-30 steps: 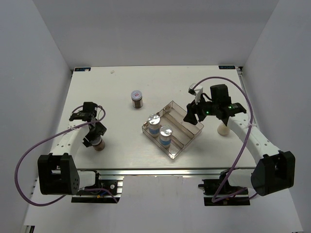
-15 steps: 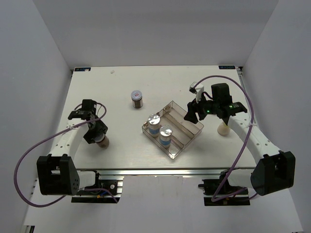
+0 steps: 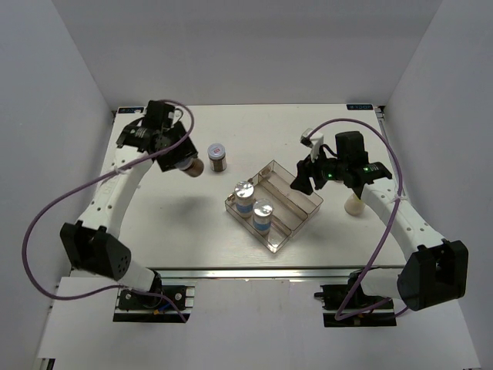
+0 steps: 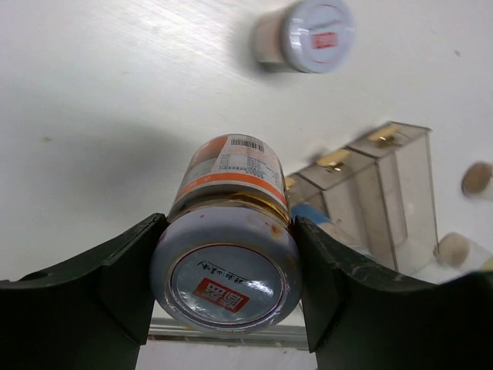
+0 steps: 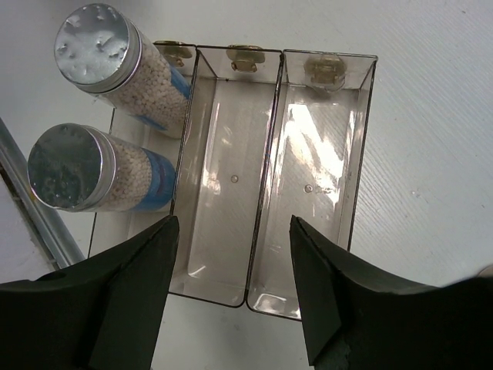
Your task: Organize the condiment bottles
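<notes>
The left gripper (image 4: 225, 266) clamps a brown jar (image 4: 231, 166) off the table, near the second brown jar (image 3: 218, 156), while the right gripper (image 5: 231, 225) hangs unclenched over the clear tray (image 5: 271, 146), whose outer compartment holds two silver-capped jars (image 5: 96, 46); a pale jar (image 3: 353, 204), probably cream, stands just outside.

A brown-filled jar (image 4: 231, 173) with a red-marked white lid is clamped in the left hand (image 4: 227, 270), and its shadow is cast on the white desk (image 4: 100, 85). A second jar (image 4: 312, 35) with the same kind of lid is seen farther off, and a clear divided tray (image 4: 400, 193) lies to the right.
</notes>
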Motion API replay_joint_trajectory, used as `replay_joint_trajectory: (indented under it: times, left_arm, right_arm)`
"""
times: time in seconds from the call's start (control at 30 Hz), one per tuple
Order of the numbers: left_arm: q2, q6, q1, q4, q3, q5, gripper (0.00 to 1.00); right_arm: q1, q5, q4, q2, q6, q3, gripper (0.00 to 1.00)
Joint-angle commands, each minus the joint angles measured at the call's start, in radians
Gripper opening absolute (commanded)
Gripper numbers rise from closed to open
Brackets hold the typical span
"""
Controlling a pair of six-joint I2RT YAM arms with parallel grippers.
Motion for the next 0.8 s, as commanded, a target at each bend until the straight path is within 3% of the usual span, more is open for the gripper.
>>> replay_joint_trajectory:
  times: [0.0, 0.4, 0.77]
  left_arm:
    - [0.058, 0.015, -0.101, -0.005, 0.189, 0.032, 0.00]
    - [0.399, 0.096, -0.256, 0.059, 0.594, 0.190, 0.00]
    - [0.601, 0.163, -0.307, -0.033, 0.727, 0.288, 0.00]
  right_arm:
    - [-0.007, -0.016, 0.040, -0.010, 0.014, 0.023, 0.65]
    - [-0.033, 0.047, 0.088, -0.062, 0.065, -0.022, 0.65]
    - [-0.053, 0.073, 0.117, -0.102, 0.102, -0.065, 0.65]
